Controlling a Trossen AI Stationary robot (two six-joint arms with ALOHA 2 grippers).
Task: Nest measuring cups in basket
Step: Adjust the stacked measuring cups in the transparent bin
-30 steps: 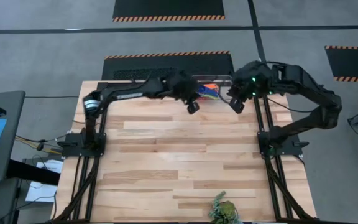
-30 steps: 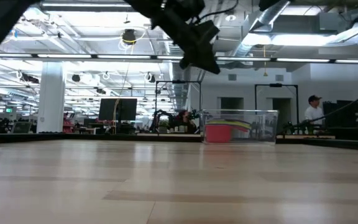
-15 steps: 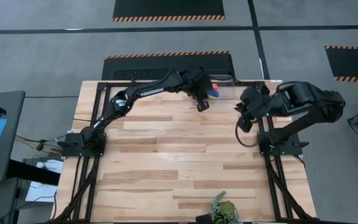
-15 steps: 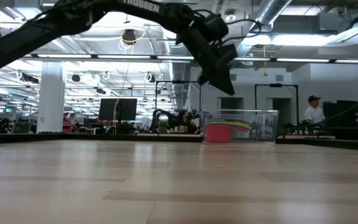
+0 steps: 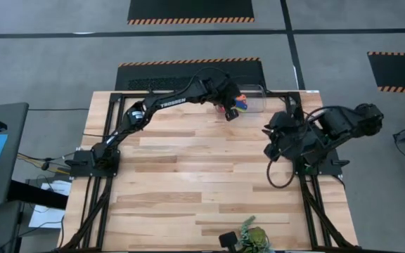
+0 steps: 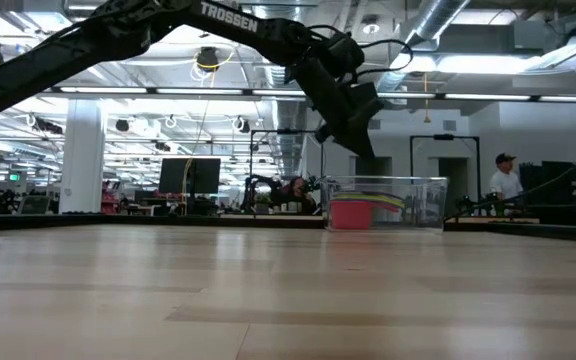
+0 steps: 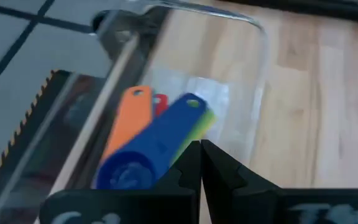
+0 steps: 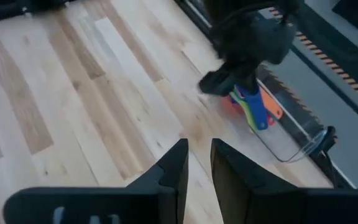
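Basket: clear bin [image 5: 253,100] at the top centre of the overhead frame, on the far edge of the wooden table [image 5: 188,176]; right of centre in the table-level view
Measuring cups: stacked inside the bin [image 7: 160,134], dark blue on top, orange, red and green handles showing beside and under it
Left gripper: [image 5: 229,112] hangs over the bin's left end, empty, fingers pressed together with hardly a gap; in the table-level view it sits above the bin's left part
Right gripper: [image 5: 268,144] pulled in beside its base at the middle right of the overhead frame, well apart from the bin, empty, fingers a narrow gap apart
Plant: green leafy thing [image 5: 253,237] at the bottom edge of the overhead frame
Background: a person [image 6: 506,178] at the right of the table-level view
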